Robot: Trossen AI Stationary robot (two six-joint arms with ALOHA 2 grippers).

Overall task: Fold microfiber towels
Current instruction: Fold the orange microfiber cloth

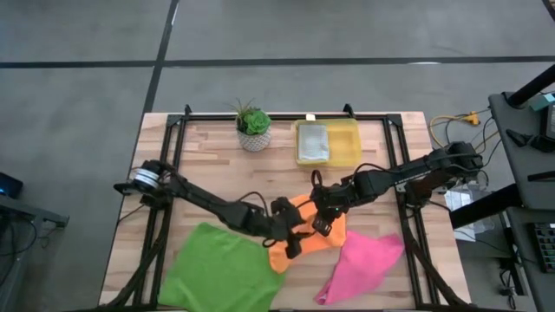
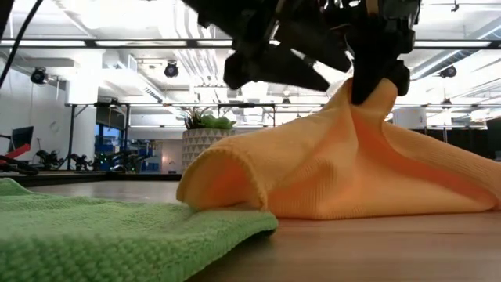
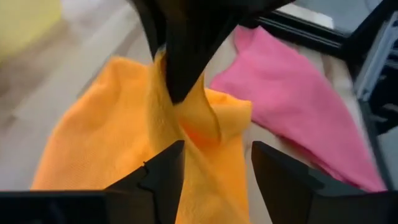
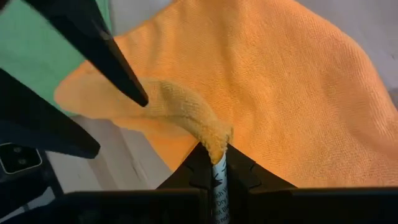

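Observation:
The orange towel (image 1: 284, 255) lies mid-table, drawn up into a peak (image 2: 368, 106). My right gripper (image 4: 217, 155) is shut on that peak. My left gripper (image 3: 217, 149) comes in low from the table's left and is open, one finger on each side of the raised orange ridge (image 3: 199, 124) just beside the right gripper (image 3: 180, 56). The green towel (image 1: 217, 270) lies flat at the near left, and the orange towel's edge rests on it (image 2: 227, 207). The pink towel (image 1: 364, 260) lies rumpled at the near right. A light grey towel (image 1: 312, 144) sits in the yellow bin (image 1: 347, 143). My right gripper pinches a raised fold of the orange towel (image 4: 210, 135) between its two fingers, which slant down from above. The cloth rises like a tent to the fingers, and its spread lower part (image 2: 407, 188) stays on the table. My left gripper: I cannot tell whether its fingers (image 3: 165, 177) touch the ridge.
A potted plant (image 1: 253, 128) stands at the table's far edge, left of the bin. Bare wood shows along the far left and between the towels. The black frame rails (image 1: 173, 147) run along both table sides.

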